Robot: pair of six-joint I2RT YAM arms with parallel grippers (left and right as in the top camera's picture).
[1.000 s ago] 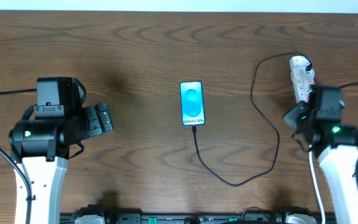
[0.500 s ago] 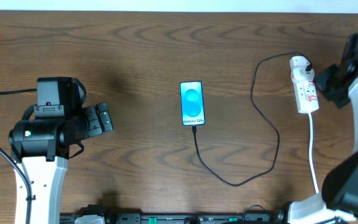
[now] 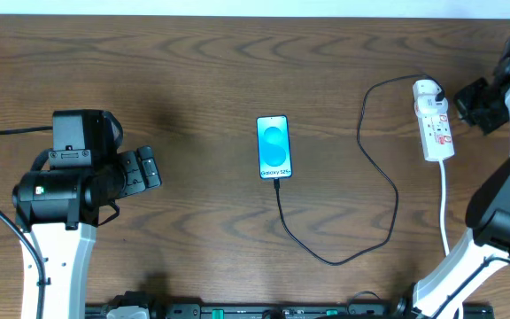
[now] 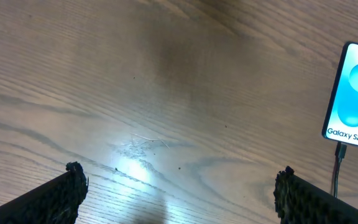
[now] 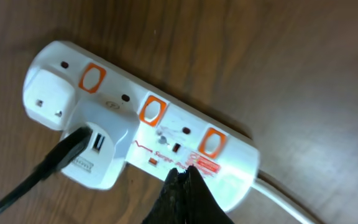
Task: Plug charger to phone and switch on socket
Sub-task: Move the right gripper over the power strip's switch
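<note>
The power strip point(image 3: 435, 133) lies on the right side of the brown wooden surface point(image 3: 193, 71). Its long side runs from near the robot to far from it, tipped a little. The white plug head point(image 5: 45, 99) sits in the middle hole. The white cord point(image 3: 445, 213) comes out of the near end. The strip has three red switches in a row, and the middle switch point(image 5: 92, 78) is the one next to the plug head. I think that is the one to push. I cannot tell if it is on or off.

The right hand point(image 5: 181, 186) is just beside the strip, on its right side. So the strip lies to the left of this hand. The two fingers are pressed together into one dark tip and pinch nothing. In the right wrist view the tip shows at the strip's edge near the last switch point(image 5: 211, 142), but I cannot tell if it touches. This hand is much nearer than the other one.

The black charger cable point(image 3: 388, 190) goes from the plug head in a big loop to the bottom end of the phone point(image 3: 274, 146). It looks plugged in. The phone is in the middle of the surface with its blue screen lit.

The left hand point(image 4: 179, 186) is far off on the left, fingers spread, holding nothing.

There are no boxes or bowls. The strip's other two holes look empty.
</note>
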